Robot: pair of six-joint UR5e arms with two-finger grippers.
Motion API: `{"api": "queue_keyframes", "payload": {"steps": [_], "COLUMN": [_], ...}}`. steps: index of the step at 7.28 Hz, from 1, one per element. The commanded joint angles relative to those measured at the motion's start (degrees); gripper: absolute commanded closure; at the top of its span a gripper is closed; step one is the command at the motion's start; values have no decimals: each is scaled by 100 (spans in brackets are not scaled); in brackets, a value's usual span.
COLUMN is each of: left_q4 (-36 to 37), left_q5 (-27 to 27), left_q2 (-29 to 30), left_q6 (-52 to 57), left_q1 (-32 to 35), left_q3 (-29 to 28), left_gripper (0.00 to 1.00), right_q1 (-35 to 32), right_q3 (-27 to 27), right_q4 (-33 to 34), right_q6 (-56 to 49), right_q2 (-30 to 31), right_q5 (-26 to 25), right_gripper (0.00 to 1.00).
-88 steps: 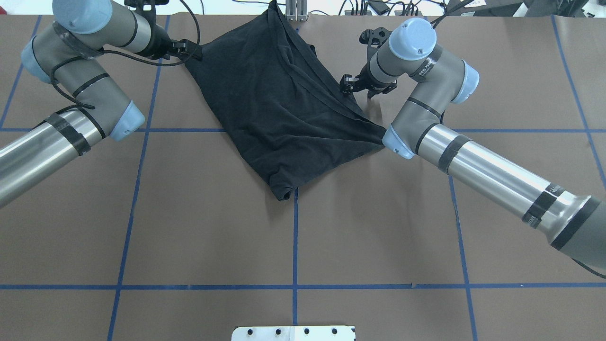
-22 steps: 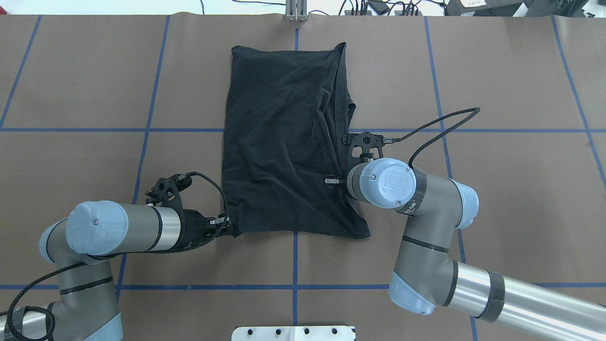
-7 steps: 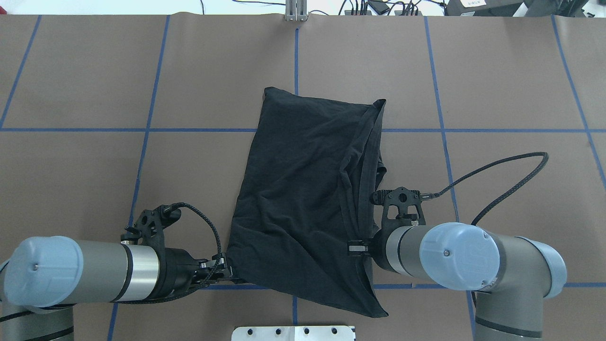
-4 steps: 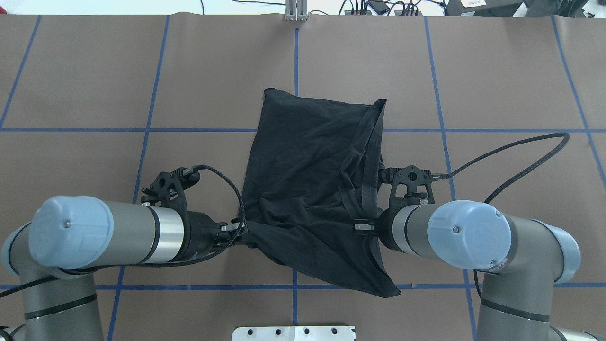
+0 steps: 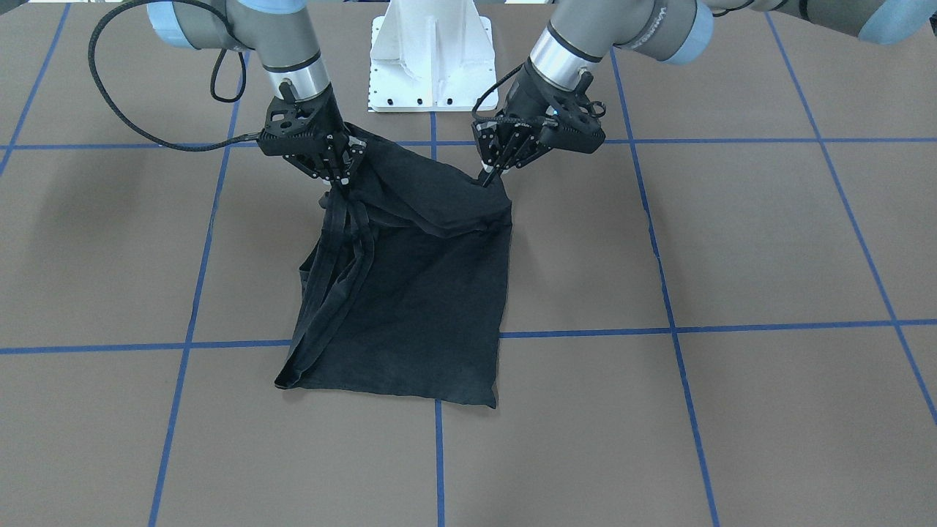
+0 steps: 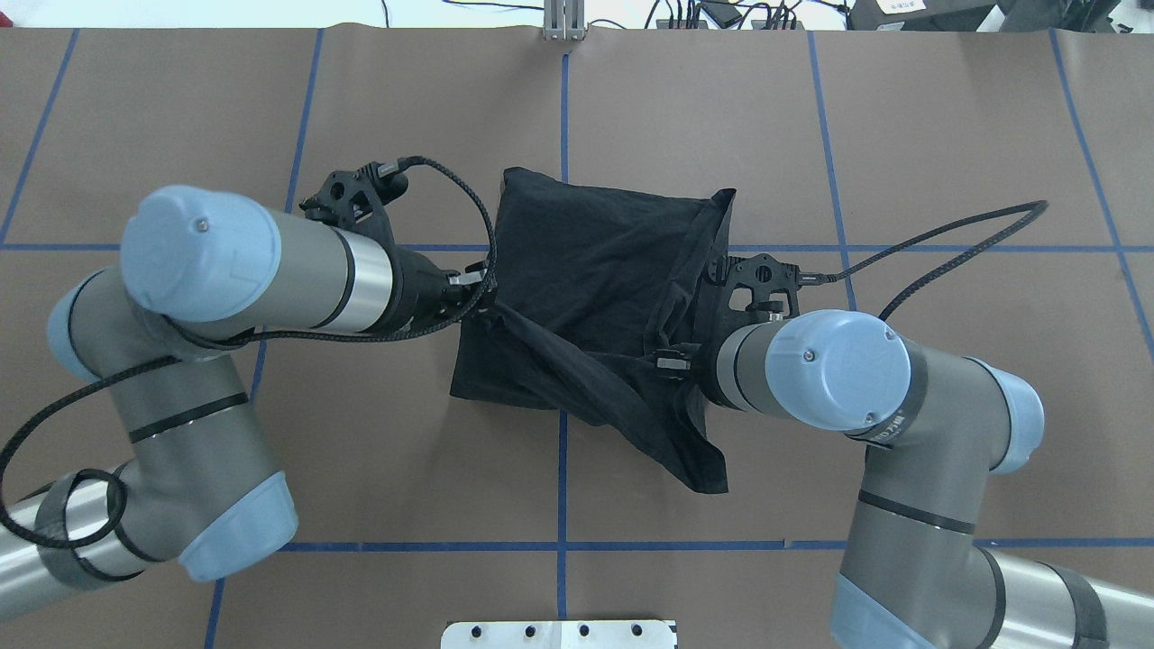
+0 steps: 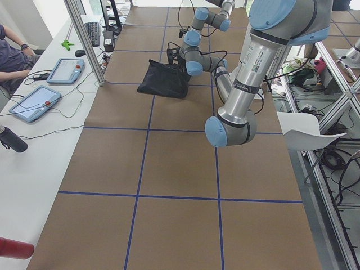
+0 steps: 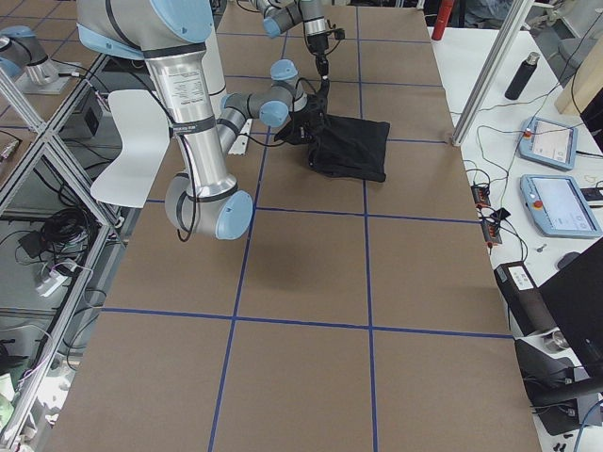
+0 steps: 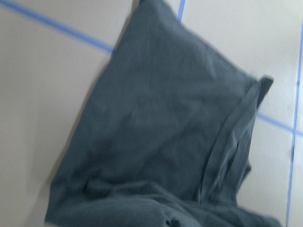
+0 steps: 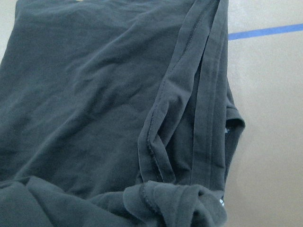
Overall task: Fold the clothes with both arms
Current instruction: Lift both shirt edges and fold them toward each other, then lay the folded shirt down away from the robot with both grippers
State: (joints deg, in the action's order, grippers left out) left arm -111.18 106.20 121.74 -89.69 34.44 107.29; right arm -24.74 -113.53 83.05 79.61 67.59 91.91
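Observation:
The black T-shirt (image 6: 586,270) lies in the middle of the brown table; its graphic and logo are hidden. Its near edge is lifted and sags between my two grippers, with one corner (image 6: 708,469) hanging down. My left gripper (image 6: 478,287) is shut on the near left corner. My right gripper (image 6: 667,362) is shut on the bunched hem at the near right. In the front-facing view the left gripper (image 5: 487,178) and right gripper (image 5: 340,179) hold the shirt (image 5: 410,307) up at its robot-side end. The left wrist view (image 9: 161,132) and right wrist view (image 10: 94,94) show black cloth and parts of the table with blue tape.
The white pedestal base (image 6: 559,634) sits at the table's near edge, just behind the grippers. A metal post (image 6: 563,22) and cables stand at the far edge. Blue tape lines (image 6: 561,487) grid the table. Tablets (image 7: 34,104) lie on the side bench.
Both grippers have moved away from the robot's base toward the far edge, carrying the shirt's near edge up and over the rest. The far edge has stayed in place.

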Motion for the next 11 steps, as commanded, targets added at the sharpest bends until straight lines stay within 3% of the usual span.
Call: {"api": "queue_keyframes", "payload": {"steps": [1,3,5,7,11], "left_q4": [-9,-18,-105,-123,-861], "left_q5": [173,173,138,138,121], "left_q2": [786,1446,1694,2176,2669], "left_q6": [371,644,960,1285,1725], "left_q1": [483,729,827,950,1047], "left_q3": [-1126,-2085,-2772,-3561,-5074], "left_gripper": [100,100,100,100,100], "right_q1": [-258,-565,-891,-1041,-1191], "right_q3": [365,988,1376,2146,2721], "right_q4": [1,-8,-51,-43,-69], "right_q6": [-42,-68,-287,-385,-595], "right_q2": [-262,-701,-773,-1377,-1547], "right_q5": [3,55,205,205,214], "right_gripper": [100,100,100,100,100]}}
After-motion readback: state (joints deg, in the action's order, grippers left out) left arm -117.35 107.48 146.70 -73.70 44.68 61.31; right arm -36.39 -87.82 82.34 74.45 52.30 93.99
